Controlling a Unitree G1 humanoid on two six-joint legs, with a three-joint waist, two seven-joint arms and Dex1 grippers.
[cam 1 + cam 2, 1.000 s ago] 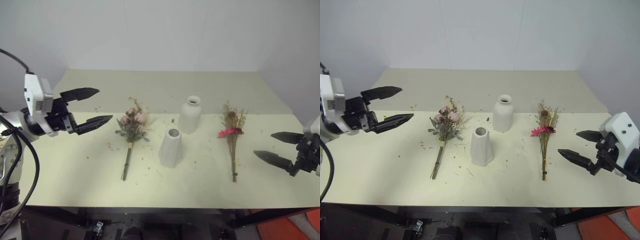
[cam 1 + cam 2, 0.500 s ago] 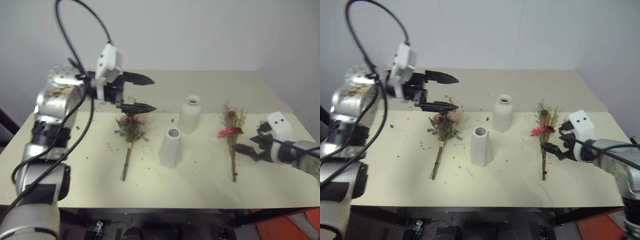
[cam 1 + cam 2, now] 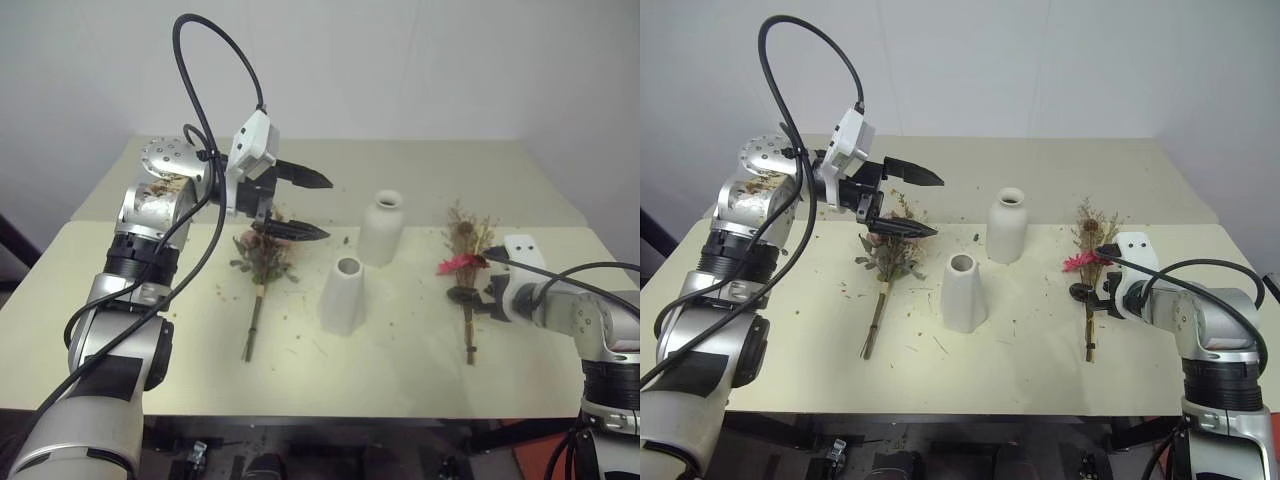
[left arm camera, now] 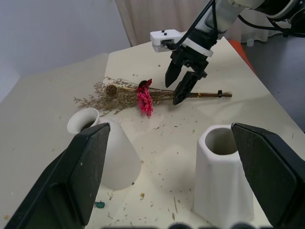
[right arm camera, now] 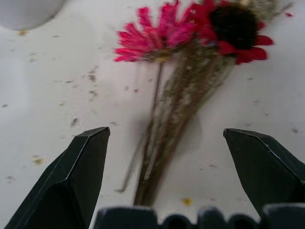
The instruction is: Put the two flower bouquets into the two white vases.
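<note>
A robot stands over a pale table [image 3: 150, 330] strewn with plant crumbs, both bunches of flowers lying flat and both white vases standing empty. The right gripper [image 3: 1092, 277] hangs just above the dried grass bouquet [image 3: 465, 290], its two black fingers spread apart and holding nothing. In the right wrist view the stems [image 5: 167, 143] run straight up the gap between the fingers, with the red-magenta daisies [image 5: 162, 36] ahead of the tips. So the fingers straddle the bundle across its length, one on each side, at the stems just under the daisies.

That bouquet lies on the right side of the table, heads toward the far edge and cut ends toward the robot. The right arm is plainly the nearer one to it. Closing there would likely catch the stems squarely.

The left gripper [image 3: 300, 206] is also wide open and empty. It hovers above the flower heads of the pink rose bouquet [image 3: 262, 262], pointing toward the middle of the table. That bunch lies on the left side, its heads away from the robot and its stem trailing back toward the near edge.

Between the two bouquets stand the cone vase [image 3: 342, 296], nearer the robot, and the round bottle vase [image 3: 381, 229] just behind it. Both sit well within either arm's reach, by the look of it.
</note>
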